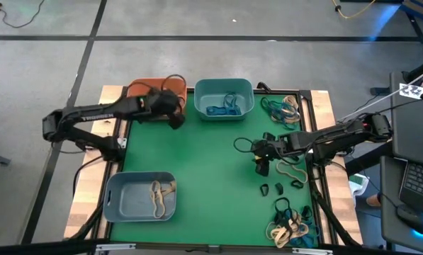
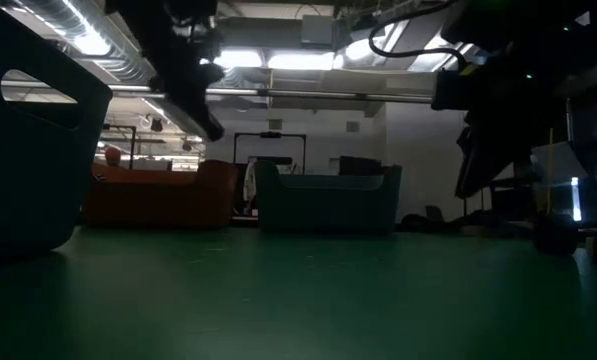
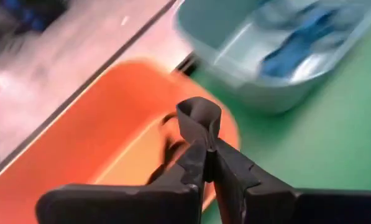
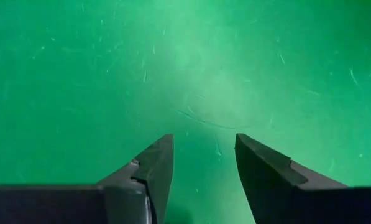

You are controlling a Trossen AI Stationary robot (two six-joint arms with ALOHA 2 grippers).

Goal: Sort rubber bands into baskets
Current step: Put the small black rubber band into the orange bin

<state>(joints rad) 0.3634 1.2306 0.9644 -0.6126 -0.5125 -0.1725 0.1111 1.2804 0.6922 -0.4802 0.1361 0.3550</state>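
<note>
1. Grey-blue basket (image 1: 139,196), nearest corner of the green mat (image 1: 211,177), holds tan rubber bands (image 1: 161,197).
2. Loose black bands (image 1: 278,187) lie on the mat near its right edge; mixed teal and tan piles (image 1: 290,225) sit along that edge.
3. Right gripper (image 4: 201,163), mid-mat on the right, hangs over bare green surface, fingers (image 4: 153,167) parted, nothing between them.
4. Left gripper (image 3: 205,158), above the near rim of the orange basket (image 3: 92,140), is clenched on a black rubber band (image 3: 199,117).
5. Teal basket (image 1: 224,98), far edge beside the orange one, contains blue-teal bands (image 1: 222,107).
</note>
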